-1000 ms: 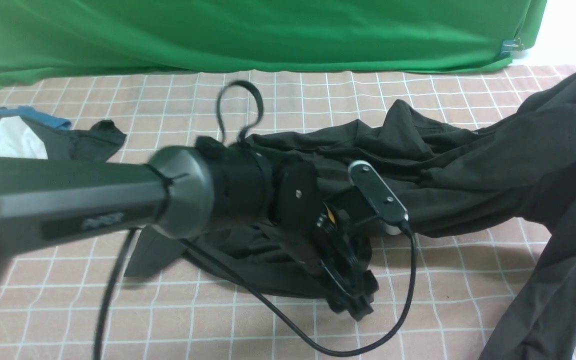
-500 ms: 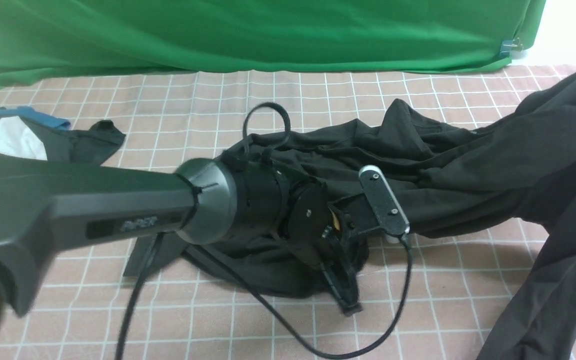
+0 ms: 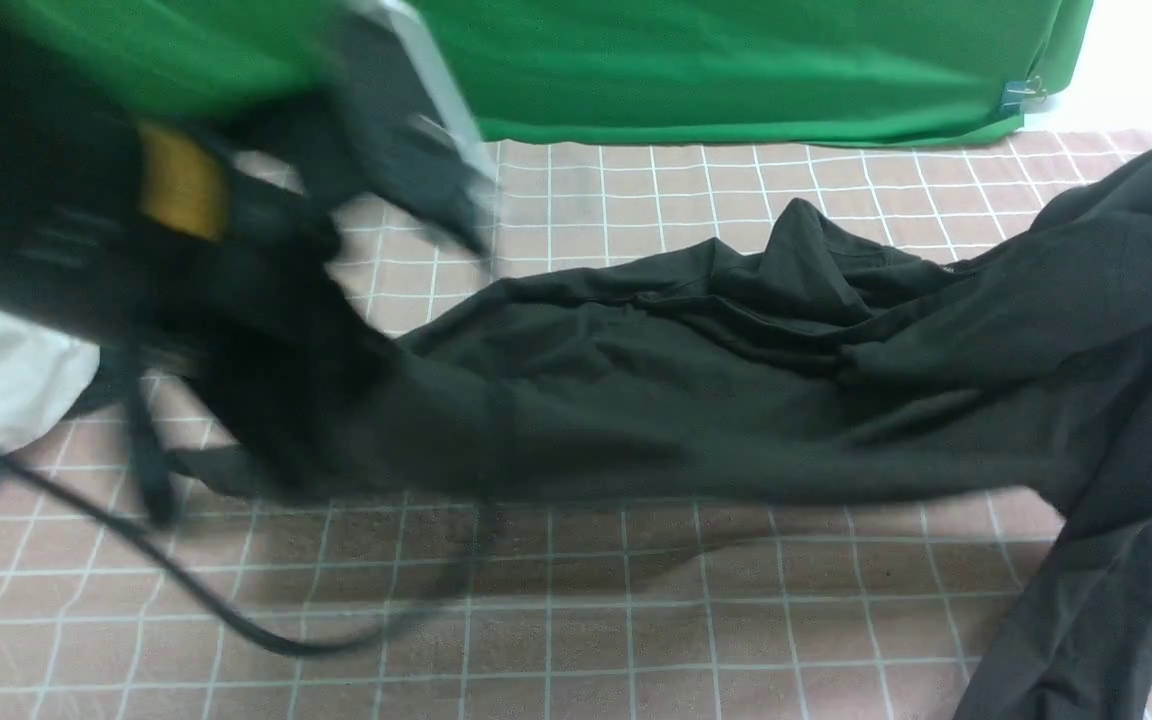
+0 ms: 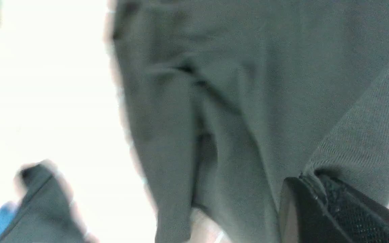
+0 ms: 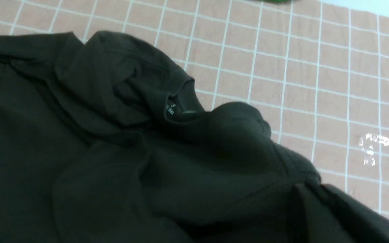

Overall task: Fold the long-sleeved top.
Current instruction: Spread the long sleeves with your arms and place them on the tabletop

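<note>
Left end effector (image 4: 311, 180) and right end effector (image 5: 302, 206) each clamp the top (image 3: 696, 400) — stretched between them over the table (image 3: 636, 640) — likely to spread it flat.

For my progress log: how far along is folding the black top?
Done: the left gripper pinches a ribbed part of the long-sleeved top, and the right gripper holds another part raised. In hand: the top hangs stretched between them over the checked cloth. Left: every fold; the middle is bunched and wrinkled.
</note>
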`<control>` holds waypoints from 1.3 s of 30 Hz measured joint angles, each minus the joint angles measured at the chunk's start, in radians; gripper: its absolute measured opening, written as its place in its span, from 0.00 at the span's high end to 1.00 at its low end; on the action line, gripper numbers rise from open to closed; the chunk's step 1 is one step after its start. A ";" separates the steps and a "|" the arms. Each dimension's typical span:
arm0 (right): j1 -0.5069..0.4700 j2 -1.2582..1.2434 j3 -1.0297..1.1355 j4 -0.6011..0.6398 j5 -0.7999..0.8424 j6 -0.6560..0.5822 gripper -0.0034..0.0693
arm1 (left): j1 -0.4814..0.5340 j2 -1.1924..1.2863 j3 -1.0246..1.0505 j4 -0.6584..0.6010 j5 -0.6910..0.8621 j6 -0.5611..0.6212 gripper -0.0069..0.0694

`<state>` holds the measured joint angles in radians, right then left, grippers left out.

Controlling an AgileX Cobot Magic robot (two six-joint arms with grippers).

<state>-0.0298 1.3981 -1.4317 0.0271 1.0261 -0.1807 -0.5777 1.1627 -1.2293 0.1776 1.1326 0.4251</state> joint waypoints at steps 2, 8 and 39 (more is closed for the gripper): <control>0.000 -0.005 0.000 0.004 0.015 0.001 0.91 | 0.059 -0.041 0.000 -0.006 0.020 -0.004 0.86; 0.000 -0.035 0.009 0.046 0.096 -0.003 0.91 | 0.292 -0.068 0.053 -0.161 0.077 0.067 0.86; 0.000 0.017 0.292 0.155 -0.156 -0.081 0.91 | 0.514 0.436 0.147 -0.517 -0.185 0.042 0.13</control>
<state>-0.0298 1.4155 -1.1400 0.1823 0.8698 -0.2621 -0.0635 1.5986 -1.0818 -0.3396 0.9472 0.4672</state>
